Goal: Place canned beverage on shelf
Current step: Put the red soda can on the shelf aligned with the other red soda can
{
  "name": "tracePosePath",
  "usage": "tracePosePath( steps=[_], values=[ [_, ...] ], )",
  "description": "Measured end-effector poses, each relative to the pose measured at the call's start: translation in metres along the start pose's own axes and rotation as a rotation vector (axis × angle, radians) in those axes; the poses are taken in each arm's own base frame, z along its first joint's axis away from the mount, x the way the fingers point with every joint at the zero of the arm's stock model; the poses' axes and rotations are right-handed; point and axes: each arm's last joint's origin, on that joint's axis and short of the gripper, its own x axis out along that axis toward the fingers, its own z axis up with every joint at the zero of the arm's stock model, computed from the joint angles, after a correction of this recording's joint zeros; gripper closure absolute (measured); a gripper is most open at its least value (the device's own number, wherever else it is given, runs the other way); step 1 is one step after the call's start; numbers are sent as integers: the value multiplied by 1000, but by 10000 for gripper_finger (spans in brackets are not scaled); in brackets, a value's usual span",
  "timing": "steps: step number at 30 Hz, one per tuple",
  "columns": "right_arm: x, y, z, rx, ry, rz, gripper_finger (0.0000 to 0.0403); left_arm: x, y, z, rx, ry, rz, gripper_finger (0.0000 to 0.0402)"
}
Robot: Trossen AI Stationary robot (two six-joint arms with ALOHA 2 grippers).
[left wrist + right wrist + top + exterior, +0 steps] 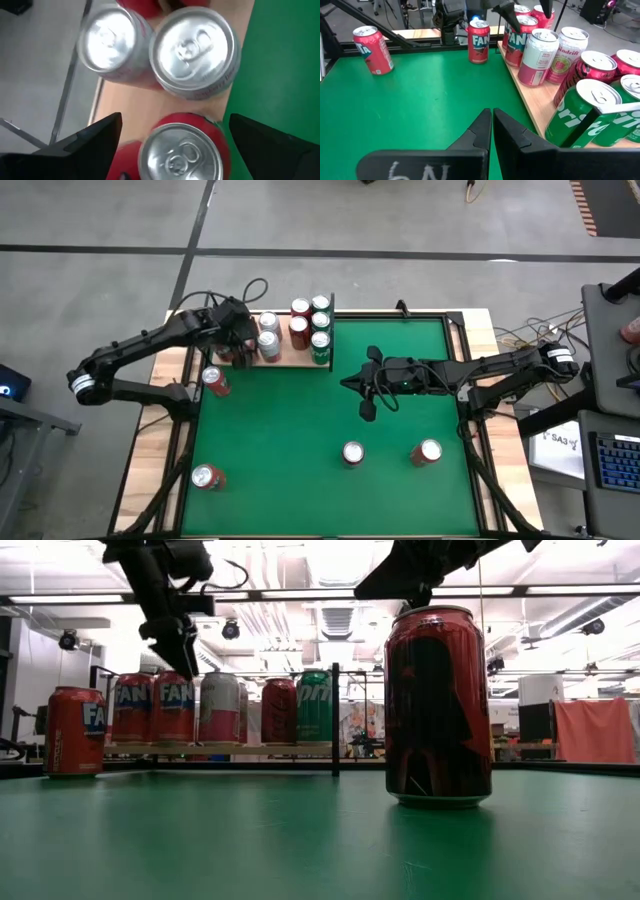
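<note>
Dark red can (437, 706) stands upright on the green desk (300, 430), closest to the low lens. Left claw (238, 340) spread wide, empty, above a red can (182, 150) on the shelf (292, 361). Right claw (350, 384) pinched shut, empty, mid-desk.

I see a grey concrete floor (330, 220) crossed by dark seam lines around the table; beside it a desk carries a keyboard (612, 462); ceiling light strips (560, 588) glow bright overhead; an orange cloth (598, 730) hangs in the room behind.
</note>
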Motion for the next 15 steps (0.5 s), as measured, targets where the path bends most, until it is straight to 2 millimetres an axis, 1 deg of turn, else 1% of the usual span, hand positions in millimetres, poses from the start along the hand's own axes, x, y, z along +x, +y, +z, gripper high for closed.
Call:
tracePosePath(
  steps=[5, 8, 12, 15],
  values=[
    [0, 0, 1, -5, -9, 1, 394, -18, 6, 7, -44, -18, -25, 52],
    [0, 0, 1, -13, -9, 1, 394, -26, 5, 6, -52, -4, -85, 65],
    [0, 0, 1, -13, -10, 0, 394, -31, 2, 2, -64, 23, -184, 109],
    [0, 0, 1, -13, -10, 0, 394, -31, -3, -2, -62, 56, -252, 160]
  ],
)
